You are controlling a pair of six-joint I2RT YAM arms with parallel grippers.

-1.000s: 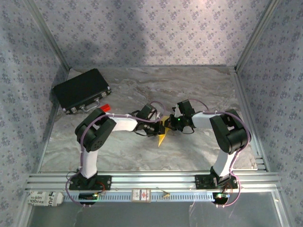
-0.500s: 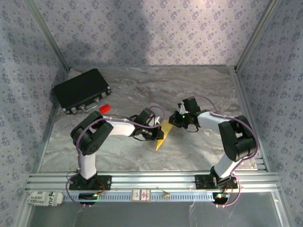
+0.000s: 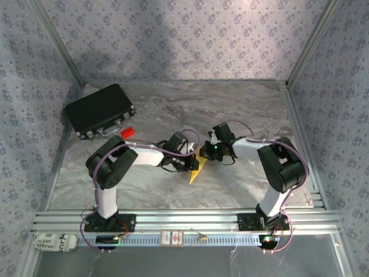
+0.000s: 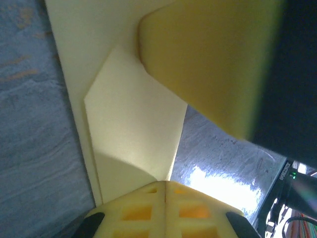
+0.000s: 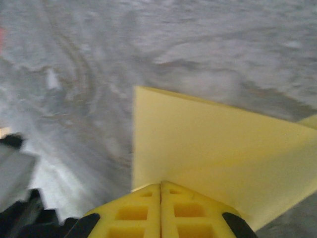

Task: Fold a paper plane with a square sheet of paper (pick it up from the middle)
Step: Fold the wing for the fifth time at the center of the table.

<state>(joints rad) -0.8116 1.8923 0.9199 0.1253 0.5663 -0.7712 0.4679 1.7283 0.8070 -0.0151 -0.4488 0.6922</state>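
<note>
**R gripper swings back in, plane pinched by L only**

Half a sec ago the R gripper (image 3: 206, 153) sat further from the case (image 3: 99, 109). Now it's back in toward it, jaws pressed together on the plane (image 3: 196, 171), with yellow sheet fanning out from under them in its wrist view. L gripper (image 3: 189, 165) hasn't budged: jaws together, clamped on the plane's case-side edge. Plane's tip holds its spot, well right of the case and nearer the arms. Looks like a re-set for another crease, so folding seems late-stage, not finished.

Count: 1 plane, 1 case, 1 red block (image 3: 127, 132) just off the case's near-right corner, 2 grippers.
</note>
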